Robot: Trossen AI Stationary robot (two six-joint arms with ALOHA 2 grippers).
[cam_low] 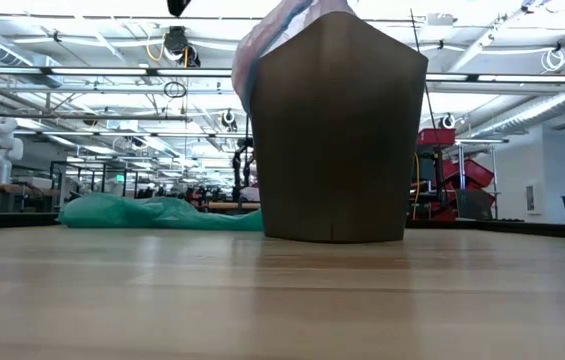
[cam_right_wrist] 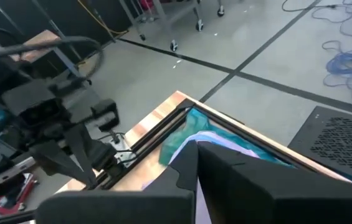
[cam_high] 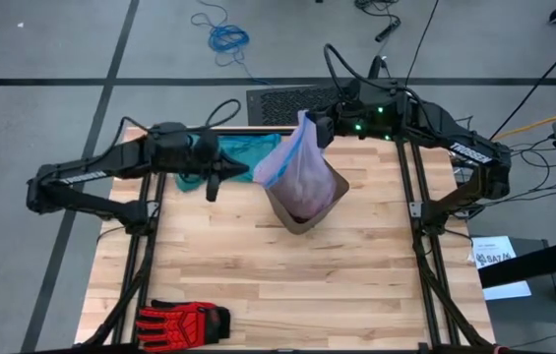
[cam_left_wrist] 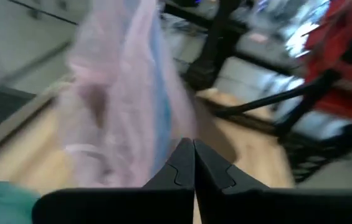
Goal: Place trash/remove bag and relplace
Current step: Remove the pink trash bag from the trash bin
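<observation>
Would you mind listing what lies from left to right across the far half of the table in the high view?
left gripper → teal-green bag → pink-lavender bag in the brown bin → right gripper, holding that bag's top edge.

High cam looks straight down on the whole table (cam_high: 287,285). Low cam sits at tabletop level, v. close to the brown bin (cam_low: 334,130), facing the room behind. Left wrist cam looks past its shut fingers (cam_left_wrist: 182,168) at the bag (cam_left_wrist: 126,93). Right wrist cam faces the table's far edge & floor. High & low share bin plus teal bag (cam_low: 152,212).
</observation>
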